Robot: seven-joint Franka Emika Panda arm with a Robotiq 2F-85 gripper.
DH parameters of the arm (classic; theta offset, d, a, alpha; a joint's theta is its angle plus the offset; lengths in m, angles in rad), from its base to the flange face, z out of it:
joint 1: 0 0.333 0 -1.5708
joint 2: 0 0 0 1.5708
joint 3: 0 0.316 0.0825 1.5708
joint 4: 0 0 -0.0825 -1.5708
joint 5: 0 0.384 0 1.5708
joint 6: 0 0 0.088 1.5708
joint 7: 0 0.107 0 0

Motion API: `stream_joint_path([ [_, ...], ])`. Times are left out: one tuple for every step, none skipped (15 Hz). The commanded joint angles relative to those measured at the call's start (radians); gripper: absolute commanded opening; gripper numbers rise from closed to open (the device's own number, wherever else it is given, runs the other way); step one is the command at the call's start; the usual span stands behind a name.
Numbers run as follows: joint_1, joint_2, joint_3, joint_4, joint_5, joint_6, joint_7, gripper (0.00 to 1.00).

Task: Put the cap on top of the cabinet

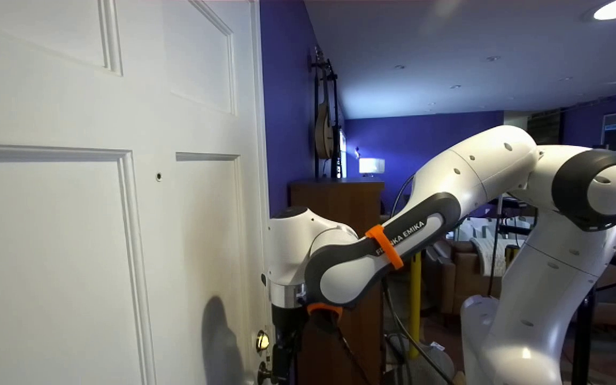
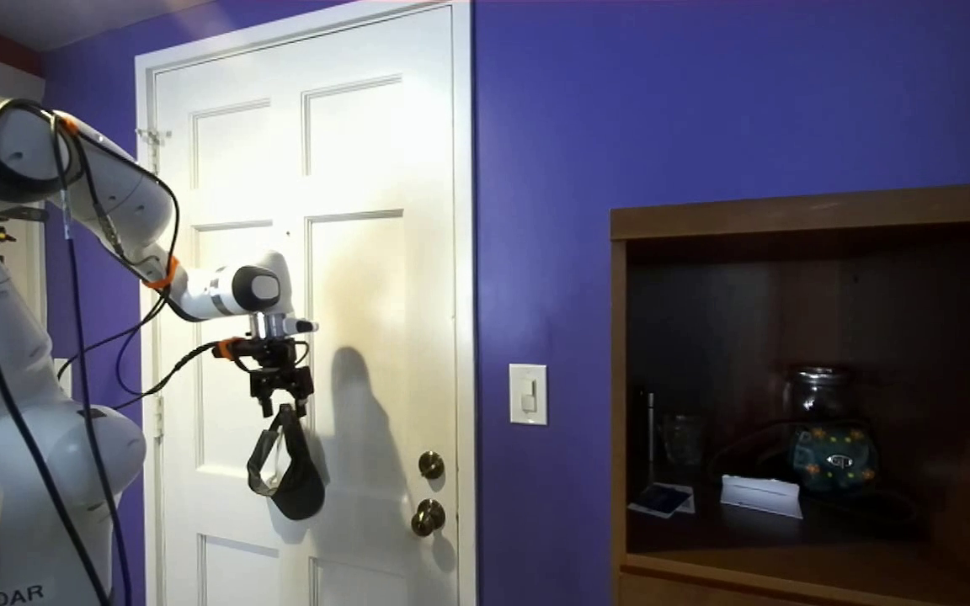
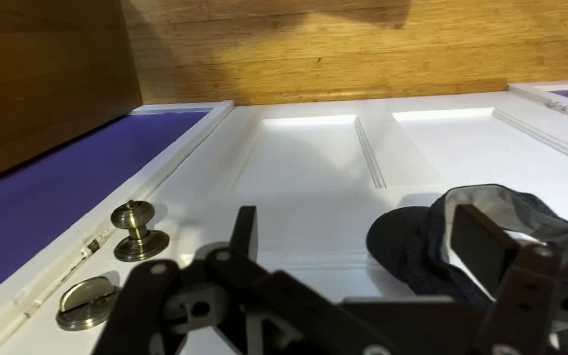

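The cap (image 2: 304,492), dark grey with a pale lining, hangs brim down just below my gripper (image 2: 284,411) and in front of the white door. My jaws stand wide apart. In the wrist view one finger (image 3: 481,246) overlaps the opening of the cap (image 3: 405,241), while the opposite finger (image 3: 245,229) is well away from it. Whether the cap hangs from that finger or from something on the door, I cannot tell. The brown wooden cabinet shows in both exterior views, with its top edge (image 2: 813,206) higher than my gripper.
The white panelled door (image 2: 359,151) stands right behind the gripper, with a brass knob (image 3: 133,215) and a deadbolt (image 3: 88,301) sticking out. A light switch (image 2: 528,394) is between door and cabinet. Inside the cabinet are a jar (image 2: 818,391) and a green bag (image 2: 834,459).
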Motion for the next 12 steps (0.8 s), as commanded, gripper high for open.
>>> stream_joint_path([
  [0.04,0.037,0.061,0.023,0.036,0.034,0.091,1.0],
  [0.05,0.051,0.076,0.019,0.041,0.086,0.111,1.0],
  [0.061,0.061,0.088,0.017,0.047,0.132,0.12,1.0],
  [0.077,0.077,0.096,0.019,0.059,0.172,0.111,1.0],
  [0.097,0.094,0.095,0.023,0.081,0.201,0.082,1.0],
  [0.097,0.113,0.105,0.028,0.072,0.217,0.088,1.0],
  [0.086,0.064,0.098,0.002,0.051,0.18,0.096,1.0],
  [0.094,0.077,0.103,0.003,0.053,0.197,0.096,1.0],
  [0.096,0.087,0.105,0.004,0.053,0.204,0.096,1.0],
  [0.096,0.093,0.105,0.006,0.053,0.207,0.096,1.0],
  [0.095,0.097,0.105,0.009,0.053,0.207,0.096,1.0],
  [0.095,0.097,0.105,0.01,0.053,0.207,0.096,1.0],
])
